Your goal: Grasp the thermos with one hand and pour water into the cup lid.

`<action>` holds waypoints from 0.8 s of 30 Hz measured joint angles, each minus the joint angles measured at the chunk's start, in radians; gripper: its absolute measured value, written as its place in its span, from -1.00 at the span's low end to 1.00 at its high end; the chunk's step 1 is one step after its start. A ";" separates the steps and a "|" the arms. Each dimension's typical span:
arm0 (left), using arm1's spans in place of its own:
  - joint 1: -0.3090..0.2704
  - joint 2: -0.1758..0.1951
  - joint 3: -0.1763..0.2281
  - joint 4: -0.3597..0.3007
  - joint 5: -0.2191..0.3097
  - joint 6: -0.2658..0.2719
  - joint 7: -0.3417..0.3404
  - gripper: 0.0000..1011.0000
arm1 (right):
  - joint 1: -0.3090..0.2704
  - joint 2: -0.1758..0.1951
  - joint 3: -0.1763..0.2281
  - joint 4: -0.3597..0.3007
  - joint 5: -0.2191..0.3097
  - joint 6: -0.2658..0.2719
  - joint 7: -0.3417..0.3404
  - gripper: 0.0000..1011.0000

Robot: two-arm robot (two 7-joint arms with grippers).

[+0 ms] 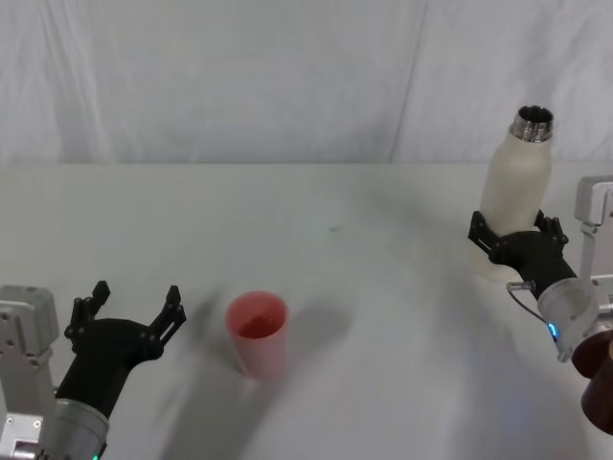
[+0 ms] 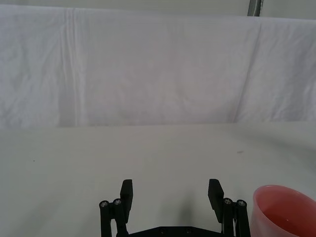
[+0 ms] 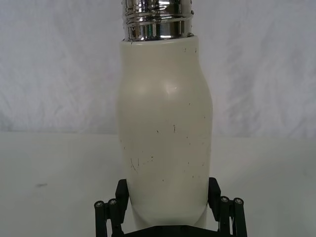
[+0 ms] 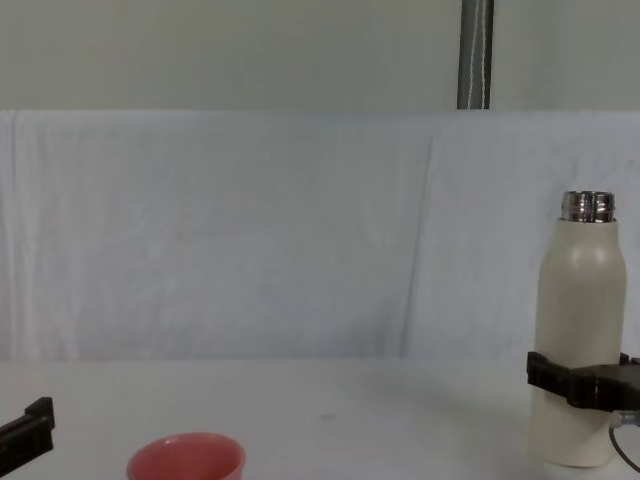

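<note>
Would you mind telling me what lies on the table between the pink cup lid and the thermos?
Nothing: in the head view, bare table separates the cup lid from the thermos.

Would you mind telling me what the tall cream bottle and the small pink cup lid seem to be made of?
Tall cream-white bottle: likely coated metal, matte and lightly scuffed, with a shiny threaded steel neck. Small salmon-pink cup lid: probably plastic, smooth and even-coloured.

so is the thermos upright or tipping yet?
Upright. The thermos stands on the table, steel neck up, right hand around its lower body.
</note>
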State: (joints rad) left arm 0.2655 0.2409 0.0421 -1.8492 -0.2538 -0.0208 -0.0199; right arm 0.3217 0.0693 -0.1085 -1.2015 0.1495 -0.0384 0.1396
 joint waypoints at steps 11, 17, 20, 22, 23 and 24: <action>0.000 0.000 0.000 0.000 0.000 0.000 0.000 0.98 | 0.030 -0.006 -0.004 0.034 -0.001 -0.008 0.005 0.98; 0.000 0.000 0.000 0.000 0.000 0.000 0.000 0.98 | 0.036 -0.009 -0.005 0.043 -0.004 -0.012 0.003 0.98; 0.000 0.000 0.000 0.000 0.000 0.000 0.000 0.98 | 0.035 -0.008 -0.006 0.042 -0.004 -0.011 0.003 0.98; 0.000 0.000 0.000 0.000 0.000 0.000 0.000 0.98 | 0.035 -0.008 -0.006 0.042 -0.004 -0.011 0.003 0.98; 0.000 0.000 0.000 0.000 0.000 0.000 0.000 0.98 | 0.034 -0.008 -0.006 0.041 -0.004 -0.011 0.003 0.98; 0.000 0.000 0.000 0.000 0.000 0.000 0.000 0.98 | 0.034 -0.008 -0.006 0.041 -0.004 -0.011 0.003 0.98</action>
State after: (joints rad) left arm 0.2655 0.2410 0.0421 -1.8492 -0.2538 -0.0208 -0.0199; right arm 0.3559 0.0610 -0.1141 -1.1603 0.1456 -0.0493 0.1427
